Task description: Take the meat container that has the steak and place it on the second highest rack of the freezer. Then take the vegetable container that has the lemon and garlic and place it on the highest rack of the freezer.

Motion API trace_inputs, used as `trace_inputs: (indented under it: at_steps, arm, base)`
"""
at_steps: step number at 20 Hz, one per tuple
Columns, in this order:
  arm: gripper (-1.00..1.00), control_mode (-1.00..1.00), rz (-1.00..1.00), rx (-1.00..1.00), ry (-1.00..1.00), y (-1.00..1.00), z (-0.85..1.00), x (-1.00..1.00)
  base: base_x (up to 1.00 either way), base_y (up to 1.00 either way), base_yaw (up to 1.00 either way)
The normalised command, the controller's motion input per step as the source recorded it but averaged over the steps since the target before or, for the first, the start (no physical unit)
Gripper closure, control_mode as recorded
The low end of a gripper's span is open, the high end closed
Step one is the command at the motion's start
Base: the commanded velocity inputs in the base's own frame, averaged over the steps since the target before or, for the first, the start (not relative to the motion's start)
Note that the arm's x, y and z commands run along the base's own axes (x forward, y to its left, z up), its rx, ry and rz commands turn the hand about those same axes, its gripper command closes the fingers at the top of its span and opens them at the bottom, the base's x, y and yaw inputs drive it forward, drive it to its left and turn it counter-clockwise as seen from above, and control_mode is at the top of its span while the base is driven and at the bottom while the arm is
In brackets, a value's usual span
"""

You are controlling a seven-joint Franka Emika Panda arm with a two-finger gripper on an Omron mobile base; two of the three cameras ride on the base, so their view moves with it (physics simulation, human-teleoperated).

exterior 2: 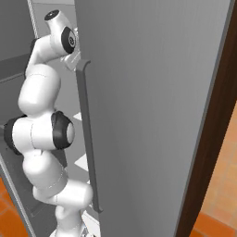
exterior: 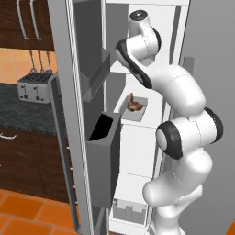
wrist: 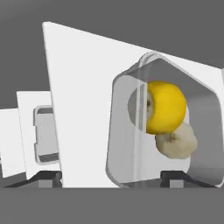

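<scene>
Fingertips [wrist: 49, 176] of the hand [wrist: 111, 178] stand wide apart, holding nothing, just in front of the vegetable container [wrist: 164, 127] lying on the highest rack [wrist: 83, 100]. Lemon [wrist: 164, 107] and garlic [wrist: 177, 141] sit inside it. Lower in the freezer [exterior: 137, 137], the steak [exterior: 134, 103] rests in its tray. Judging by this, the release looks done; draw straight back, level, without nudging the container.

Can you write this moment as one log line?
pincer: open | clear tray with yellow lemon, cream garlic: on white shelf | brown-red steak: shelved lower
</scene>
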Motion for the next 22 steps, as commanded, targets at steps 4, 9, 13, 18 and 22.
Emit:
trace_inputs:
  at_steps: [4, 9, 13, 18, 22]
  arm:
    - [-1.00, -1.00, 0.02, 0.00, -0.26, 0.00, 0.17, -1.00]
    - [-1.00, -1.00, 0.07, 0.00, -0.19, 0.08, 0.29, -1.00]
    - [-1.00, -1.00, 0.13, 0.00, -0.09, 0.11, 0.17, -1.00]
    - [-1.00, -1.00, 0.12, 0.00, -0.05, 0.00, 0.01, -1.00]
    - [-1.00, -1.00, 0.13, 0.00, 0.00, 0.00, -0.01, -1.00]
  base:
    - [0.00, 0.00, 0.00]
    - [0.00, 0.00, 0.00]
    - [0.00, 0.00, 0.00]
    - [0.00, 0.00, 0.00]
    - [0.00, 0.00, 0.00]
